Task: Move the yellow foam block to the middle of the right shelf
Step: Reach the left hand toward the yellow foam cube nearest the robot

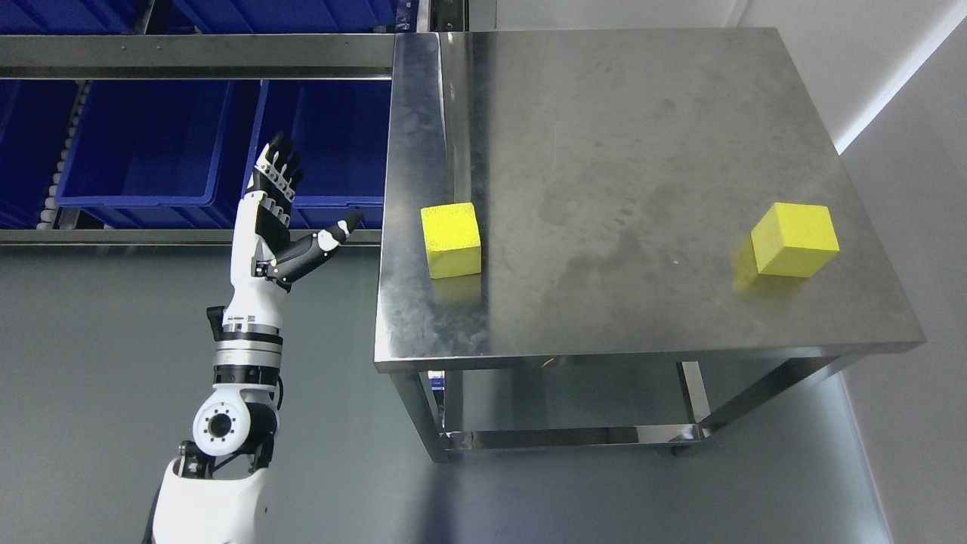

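Here the left hand (281,219) hovers spread and empty beside the steel table (642,151) bearing two yellow foam blocks (452,239)

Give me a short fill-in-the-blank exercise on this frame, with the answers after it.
1. The steel table holds ____ yellow foam blocks.
2. The left hand is raised beside the table's left edge with its fingers ____.
3. The bins on the rack behind that hand are ____ in colour.
4. The block nearer that hand sits near the table's ____ edge.

Answers: two; open; blue; left
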